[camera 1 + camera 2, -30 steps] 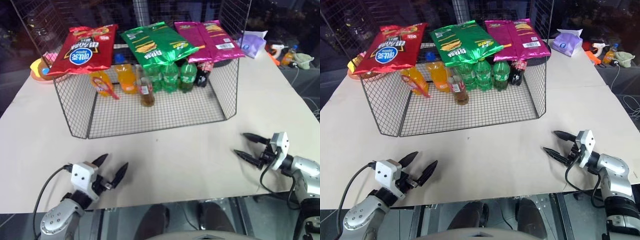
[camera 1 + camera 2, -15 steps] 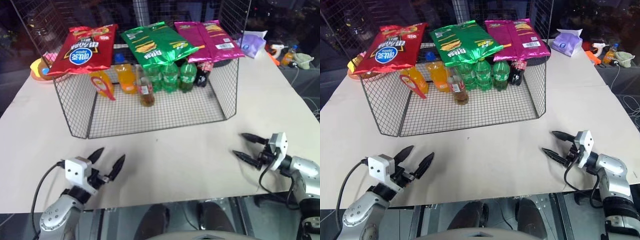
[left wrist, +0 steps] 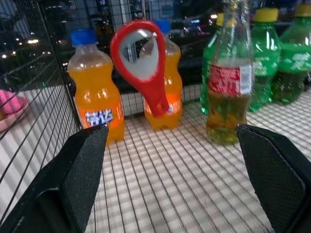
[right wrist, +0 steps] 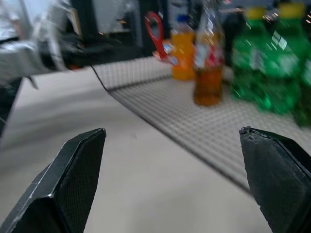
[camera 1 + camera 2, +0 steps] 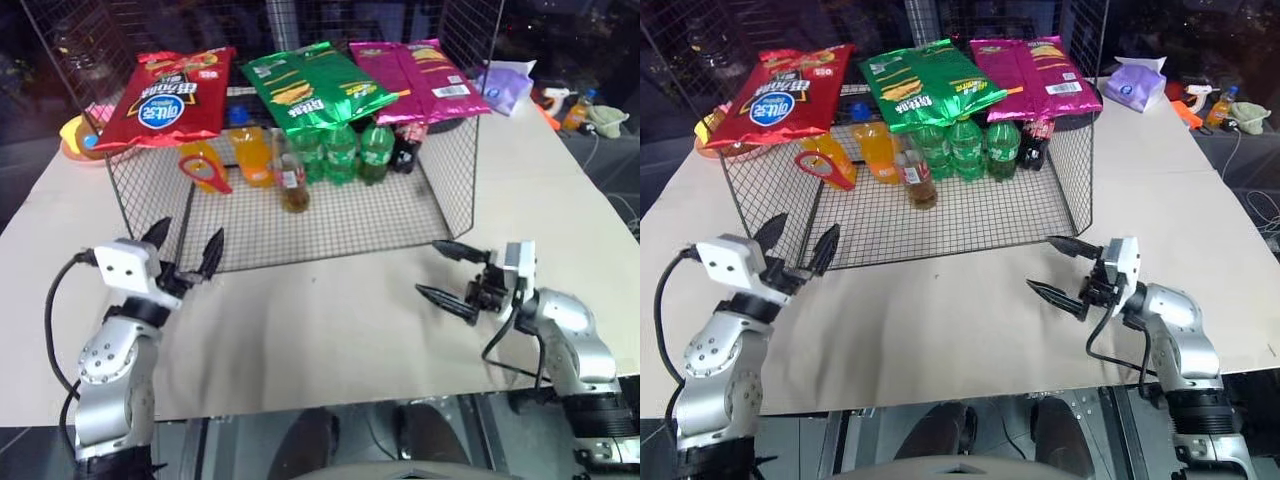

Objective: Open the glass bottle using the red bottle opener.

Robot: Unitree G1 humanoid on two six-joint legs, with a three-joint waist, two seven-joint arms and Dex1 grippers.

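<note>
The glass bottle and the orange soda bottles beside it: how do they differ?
The glass bottle is slim with a red label and amber liquid; the orange soda bottles are rounder, blue-capped, bright orange. The red bottle opener hangs in front of the sodas, not the glass bottle. All stand upright in the wire basket.

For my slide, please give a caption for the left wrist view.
Open left gripper faces the red bottle opener and the glass bottle on the wire shelf.

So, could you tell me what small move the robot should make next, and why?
Probably advance the left gripper into the wire basket toward the red bottle opener. Both grippers are open and empty, the opener hangs ahead of the left one beside the orange soda bottles, and the glass bottle stands untouched, cap on.
</note>
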